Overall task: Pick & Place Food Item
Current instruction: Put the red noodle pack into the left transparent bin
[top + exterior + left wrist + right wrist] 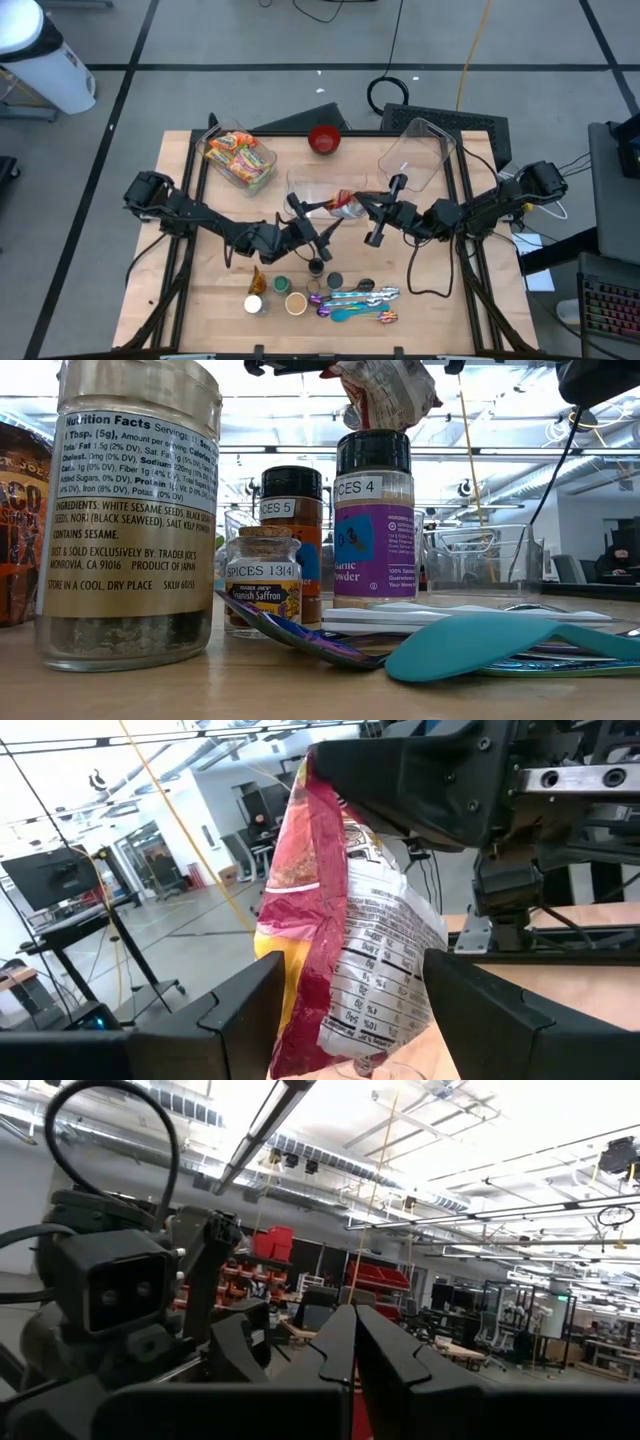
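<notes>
- Here, the bench (420, 300) carries spice jars (285, 300) and spoons (355, 303) along its near edge.
- The snack bag (340, 940) hangs above mid-bench.
- The right gripper (352, 203) is clamped on the bag's top.
- The left gripper (322, 208), fingers (240, 1020) apart, straddles the bag's lower end.
</notes>
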You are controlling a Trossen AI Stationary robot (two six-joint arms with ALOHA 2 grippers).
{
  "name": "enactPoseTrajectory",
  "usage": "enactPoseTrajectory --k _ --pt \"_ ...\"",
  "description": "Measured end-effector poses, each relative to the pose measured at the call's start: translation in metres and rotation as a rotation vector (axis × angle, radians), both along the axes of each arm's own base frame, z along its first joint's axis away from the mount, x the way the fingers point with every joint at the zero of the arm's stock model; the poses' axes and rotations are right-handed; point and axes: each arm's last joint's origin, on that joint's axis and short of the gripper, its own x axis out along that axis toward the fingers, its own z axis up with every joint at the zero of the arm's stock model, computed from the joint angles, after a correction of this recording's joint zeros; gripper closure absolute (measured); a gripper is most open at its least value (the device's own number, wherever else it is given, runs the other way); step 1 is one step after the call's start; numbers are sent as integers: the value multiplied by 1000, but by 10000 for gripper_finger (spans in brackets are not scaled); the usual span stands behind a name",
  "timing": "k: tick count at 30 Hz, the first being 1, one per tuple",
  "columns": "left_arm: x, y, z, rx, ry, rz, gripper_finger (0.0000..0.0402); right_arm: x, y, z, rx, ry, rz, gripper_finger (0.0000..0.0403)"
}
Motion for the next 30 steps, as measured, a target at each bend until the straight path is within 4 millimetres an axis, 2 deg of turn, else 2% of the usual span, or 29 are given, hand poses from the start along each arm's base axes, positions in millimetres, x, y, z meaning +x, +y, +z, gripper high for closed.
enactPoseTrajectory --k 14,17,25,30 --pt "0 0 0 21 13 -9 166 0 2 0 -1 -12 58 403" --pt "0 -1 0 23 15 -18 198 0 2 0 -2 -9 58 403" --pt "0 -2 -1 26 17 -37 314 1 2 0 -2 -8 57 403" --pt "0 -4 -1 28 19 -42 367 1 2 -1 -4 1 57 403"
